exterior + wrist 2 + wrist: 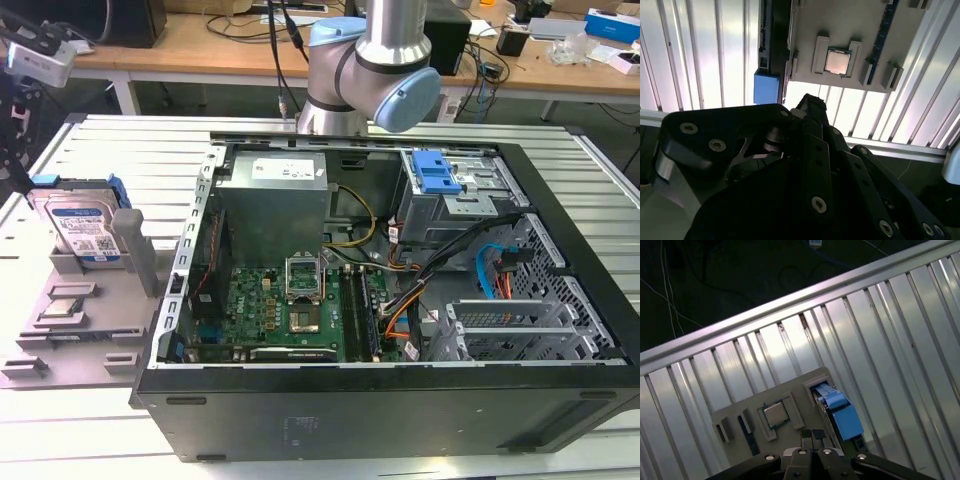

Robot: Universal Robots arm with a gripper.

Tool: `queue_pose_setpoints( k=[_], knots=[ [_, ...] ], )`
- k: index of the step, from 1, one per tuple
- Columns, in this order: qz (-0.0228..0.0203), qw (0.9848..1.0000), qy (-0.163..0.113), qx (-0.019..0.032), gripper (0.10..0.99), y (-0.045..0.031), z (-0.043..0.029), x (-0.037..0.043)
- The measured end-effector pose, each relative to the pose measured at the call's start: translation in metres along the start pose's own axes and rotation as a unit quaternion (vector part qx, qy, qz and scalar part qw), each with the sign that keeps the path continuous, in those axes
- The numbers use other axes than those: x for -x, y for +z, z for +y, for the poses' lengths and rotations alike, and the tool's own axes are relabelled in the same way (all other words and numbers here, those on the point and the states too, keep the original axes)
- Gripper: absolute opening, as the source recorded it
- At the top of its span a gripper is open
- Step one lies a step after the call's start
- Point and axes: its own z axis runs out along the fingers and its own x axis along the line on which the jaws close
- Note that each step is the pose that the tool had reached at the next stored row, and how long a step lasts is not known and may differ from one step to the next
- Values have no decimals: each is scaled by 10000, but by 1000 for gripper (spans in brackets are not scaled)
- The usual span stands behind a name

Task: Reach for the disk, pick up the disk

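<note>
The disk [85, 228] stands tilted on edge in a grey holder at the exterior view's left, silver with a white-and-blue label and a blue frame. Both wrist views look down on it edge-on: its blue frame [840, 412] sits at the rim of the grey holder plate, also as a blue block [766, 88]. My gripper [12, 140] hangs at the exterior view's far left edge, above and beside the disk, not touching it. In the first wrist view its fingertips [812, 436] lie pressed together, shut and holding nothing. The black gripper [810, 102] points at the plate.
A small square silver chip [776, 414] [837, 61] rests in a pocket of the grey holder plate [70, 330]. An open computer case [400, 290] takes up the middle of the slatted metal table [110, 140]. The table's edge [790, 305] runs close by, with dark floor beyond.
</note>
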Motion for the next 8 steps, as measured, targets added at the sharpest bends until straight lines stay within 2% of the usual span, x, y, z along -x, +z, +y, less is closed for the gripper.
queue_pose_setpoints(
  k=[8],
  knots=[
    [15, 9992, -398, 0, 106, 0, 0, 0]
  ],
)
